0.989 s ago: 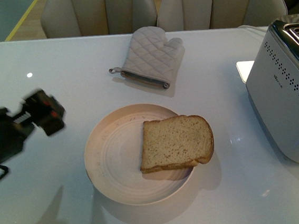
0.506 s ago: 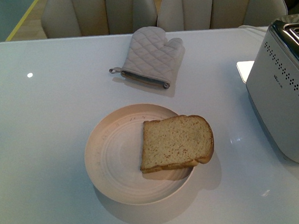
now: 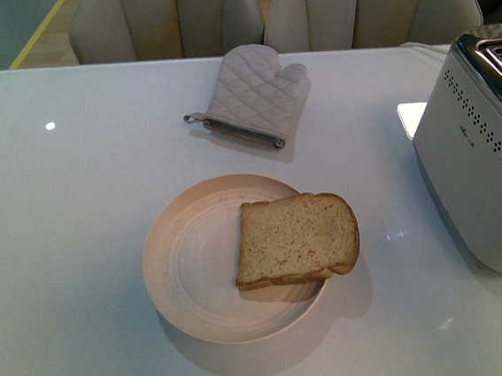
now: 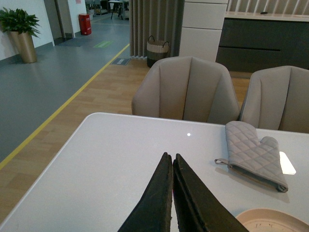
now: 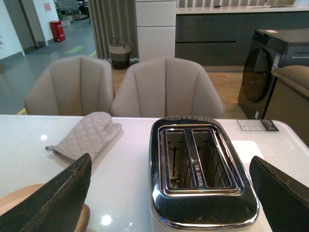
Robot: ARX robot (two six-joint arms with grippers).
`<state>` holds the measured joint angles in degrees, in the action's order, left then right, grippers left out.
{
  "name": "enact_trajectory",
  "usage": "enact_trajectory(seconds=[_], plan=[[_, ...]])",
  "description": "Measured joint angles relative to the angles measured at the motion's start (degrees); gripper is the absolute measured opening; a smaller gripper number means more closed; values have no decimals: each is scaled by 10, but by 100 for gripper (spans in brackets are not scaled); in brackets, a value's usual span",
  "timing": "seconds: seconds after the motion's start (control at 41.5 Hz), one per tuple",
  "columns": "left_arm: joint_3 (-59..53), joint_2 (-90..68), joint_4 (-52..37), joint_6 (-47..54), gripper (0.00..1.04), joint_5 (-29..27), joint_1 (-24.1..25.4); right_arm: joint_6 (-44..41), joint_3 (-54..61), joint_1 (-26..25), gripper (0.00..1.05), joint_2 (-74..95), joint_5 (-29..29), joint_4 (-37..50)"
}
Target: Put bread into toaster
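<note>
The bread (image 3: 296, 239), a tan slice with brown crust, lies flat on the right half of a beige plate (image 3: 187, 265) in the front view. The white toaster (image 3: 483, 148) stands at the table's right edge. Neither arm shows in the front view. In the right wrist view my right gripper (image 5: 169, 159) is open and empty. Its fingers (image 5: 63, 193) spread wide on either side above the toaster's chrome top (image 5: 203, 212), and both slots are empty. In the left wrist view my left gripper (image 4: 172, 155) is shut and empty above the table. The plate's rim (image 4: 270, 220) shows beside it; the bread is out of that view.
A grey quilted oven mitt (image 3: 255, 94) lies beyond the plate, and also shows in the left wrist view (image 4: 253, 154) and the right wrist view (image 5: 84, 135). Two beige chairs (image 3: 181, 17) stand behind the table's far edge.
The left arm, in the front view at the left edge a second ago, has moved out of that view. The bread, plate and toaster have not moved.
</note>
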<state>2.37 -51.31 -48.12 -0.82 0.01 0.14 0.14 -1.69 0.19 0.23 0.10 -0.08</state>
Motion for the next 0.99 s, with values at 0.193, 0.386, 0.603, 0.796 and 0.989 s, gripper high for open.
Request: enact_trajectory(seconds=[0.193, 0.386, 0.603, 0.796, 0.989], plan=[[-12, 87, 73, 1, 3, 0, 0, 0, 0, 0, 96, 0, 0, 0], [-17, 173, 150, 2, 3, 0, 0, 0, 0, 0, 96, 0, 0, 0], [-17, 260, 231, 2, 3, 0, 0, 0, 0, 0, 96, 0, 0, 0], [-17, 309, 277, 2, 3, 0, 0, 0, 0, 0, 96, 0, 0, 0], [-17, 354, 322, 2, 3, 0, 0, 0, 0, 0, 96, 0, 0, 0]])
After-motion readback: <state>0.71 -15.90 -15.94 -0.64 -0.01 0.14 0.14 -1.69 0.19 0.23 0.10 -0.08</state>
